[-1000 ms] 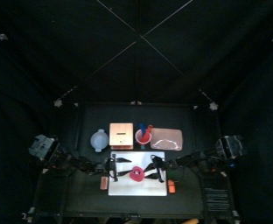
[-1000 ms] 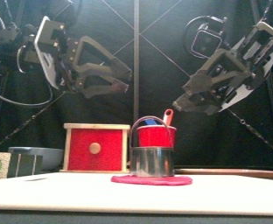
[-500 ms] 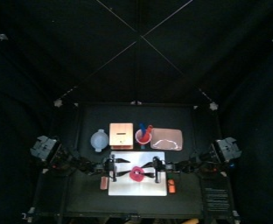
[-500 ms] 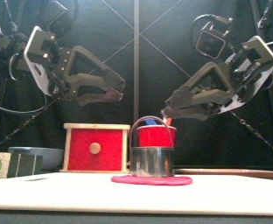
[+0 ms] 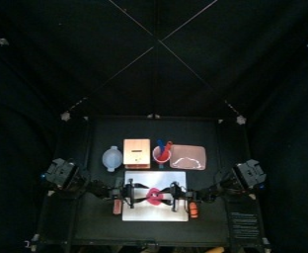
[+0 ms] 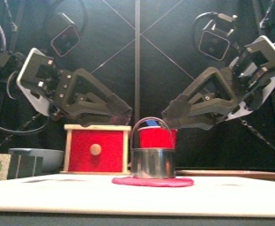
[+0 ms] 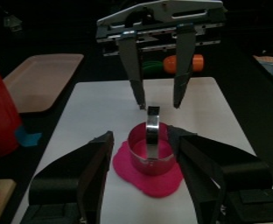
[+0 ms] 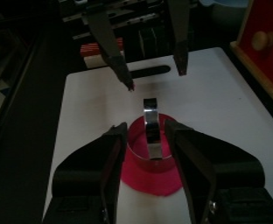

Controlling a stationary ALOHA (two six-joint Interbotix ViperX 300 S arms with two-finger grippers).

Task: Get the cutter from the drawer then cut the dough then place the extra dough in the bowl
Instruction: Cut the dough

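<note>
On the white cutting board (image 5: 157, 210) lies a flat pink dough disc (image 6: 152, 182), and the round metal cutter (image 6: 155, 162) stands on it with its wire handle up. My left gripper (image 7: 146, 137) is open, one jaw on each side of the cutter (image 7: 154, 144) and not touching it. My right gripper (image 8: 152, 127) is open too and faces it from the other side, its jaws flanking the cutter (image 8: 153, 138). In the front view both grippers hang just above the cutter, the left gripper (image 6: 122, 113) and the right gripper (image 6: 169, 115).
Behind the board stand the blue-grey bowl (image 5: 111, 156), the wooden box (image 5: 135, 151) with its red drawer front (image 6: 96, 149), the red cup (image 6: 155, 138) and the pink tray (image 5: 188, 155). Small orange things lie by the board's left (image 5: 115, 208) and right (image 5: 193, 210) edges.
Both arms have come down and drawn in toward the cutter from either side. The cutter and dough have not moved.
</note>
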